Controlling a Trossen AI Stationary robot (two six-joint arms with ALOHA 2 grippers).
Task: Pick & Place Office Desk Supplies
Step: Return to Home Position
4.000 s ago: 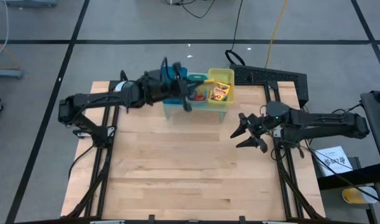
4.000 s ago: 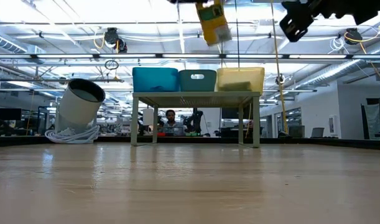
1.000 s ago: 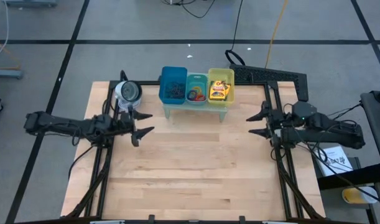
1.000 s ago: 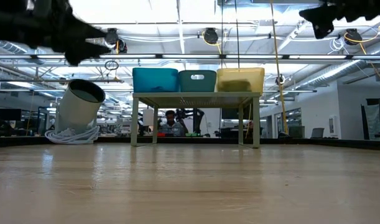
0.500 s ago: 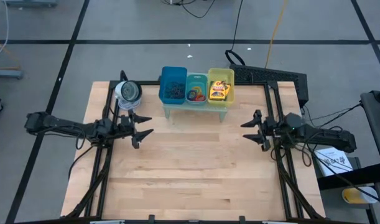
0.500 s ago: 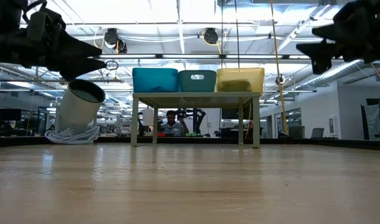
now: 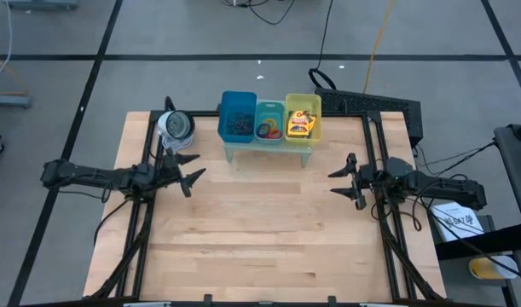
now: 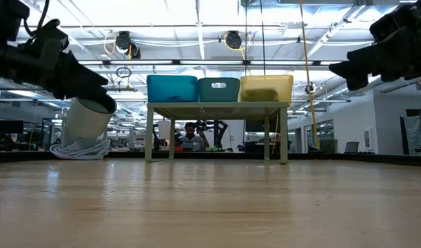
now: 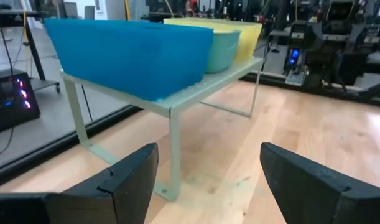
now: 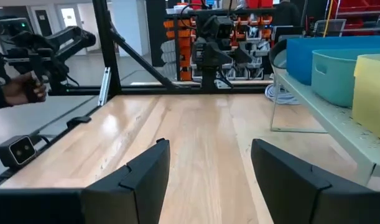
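Observation:
Three bins stand in a row on a pale green stand [image 7: 269, 152] at the table's far middle. The blue bin [image 7: 237, 118] holds thin wiry loops, the teal bin [image 7: 269, 122] coloured ring bands [image 7: 268, 131], and the yellow bin [image 7: 302, 119] a yellow-and-green crayon box [image 7: 303, 127]. My left gripper [image 7: 197, 165] hangs open above the table, left of the stand, with nothing between its fingers [image 9: 124, 174]. My right gripper [image 7: 332, 182] hangs open to the stand's right and nearer, also holding nothing [image 10: 209, 144].
A round silvery-white roll [image 7: 175, 126] lies tilted on a coil of cord at the far left, just beyond my left gripper. Bare wood spreads across the table's middle and near half [image 7: 260, 239]. In the right wrist view a person's hand [image 10: 18, 90] shows beyond the table.
Both grippers have come down toward the table, the left one opening and the right one staying open. My left gripper has drawn back slightly toward the left edge. My right gripper has moved only a little across the table.

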